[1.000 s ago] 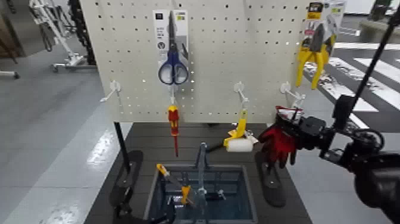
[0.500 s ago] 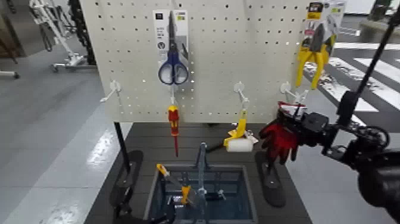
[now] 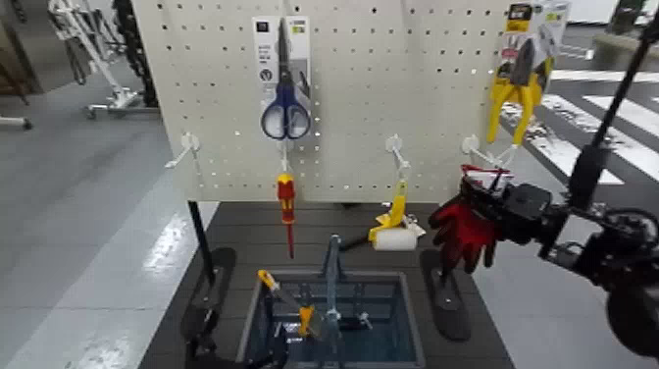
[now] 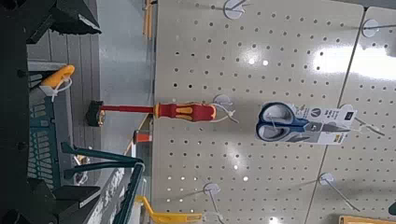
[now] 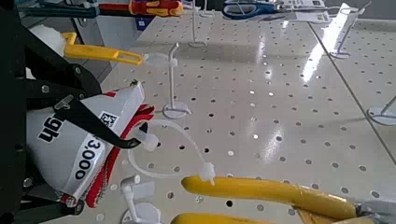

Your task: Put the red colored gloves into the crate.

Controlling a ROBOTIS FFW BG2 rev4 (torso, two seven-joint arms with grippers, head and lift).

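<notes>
The red colored gloves (image 3: 461,231) hang in the air just below the pegboard's lower right hook, fingers down. Their white-and-red card (image 5: 70,140) is pinched between the fingers of my right gripper (image 3: 493,208), which is shut on it. In the right wrist view the red gloves (image 5: 114,166) show under the card, close to a white hook (image 5: 173,84). The grey-blue crate (image 3: 416,324) sits low in the middle, left of and below the gloves, with its upright handle (image 3: 331,270). My left gripper (image 4: 93,107) waits open near the crate, holding nothing.
On the pegboard (image 3: 392,79) hang blue scissors (image 3: 284,108), a red-and-yellow screwdriver (image 3: 285,201), yellow pliers (image 3: 518,83) and a yellow-handled roller (image 3: 393,228). Several tools (image 3: 299,309) lie in the crate. Black stand feet (image 3: 446,294) flank it.
My right gripper has shifted a little to the right and up with the gloves, closer to the lower right hook. Nothing else has moved.
</notes>
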